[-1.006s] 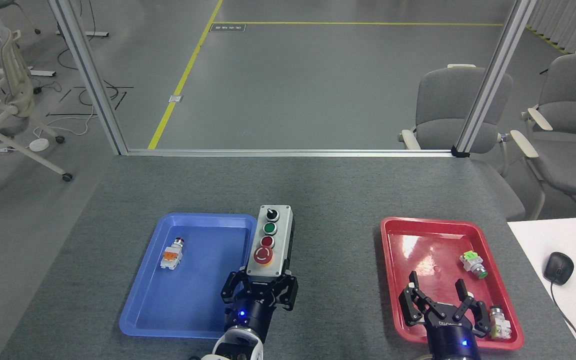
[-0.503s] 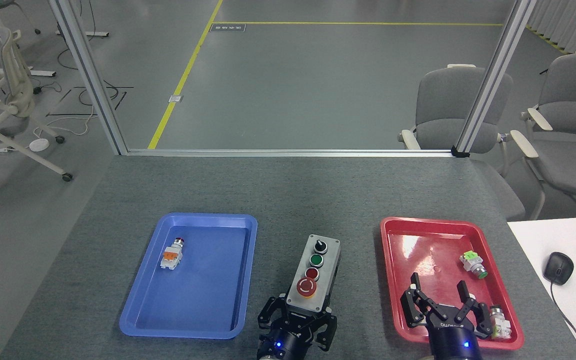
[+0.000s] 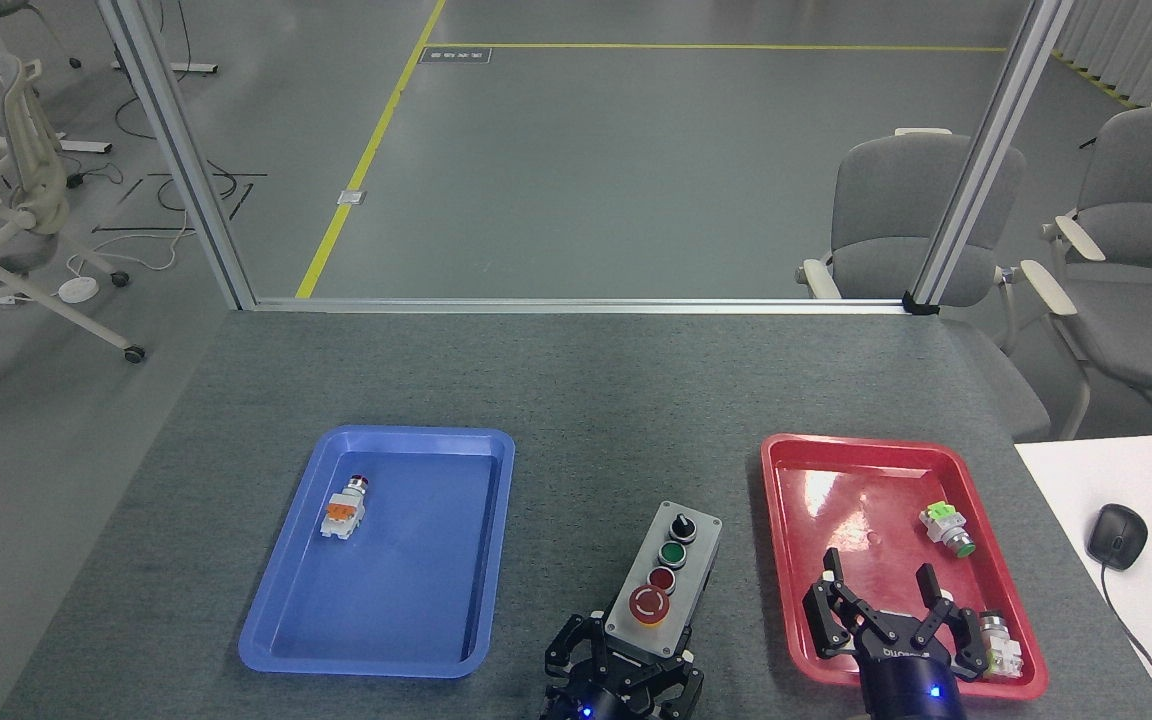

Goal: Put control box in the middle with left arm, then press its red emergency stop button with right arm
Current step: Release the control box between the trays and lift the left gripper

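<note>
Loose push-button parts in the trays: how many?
3. One white-and-orange part lies in the blue tray. In the red tray, a green-tipped part lies near the right wall and another part in the near right corner, beside the right pincer.

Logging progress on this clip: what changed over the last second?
The left claw, shut on the control box, carried it rightward and nearer, from beside the blue tray onto the table between the trays. The right claw stays open over the red tray; loose parts unmoved.

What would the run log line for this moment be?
left claw: shut on control box | box: between trays | right claw: open over red tray | emergency stop button: not pressed
</note>
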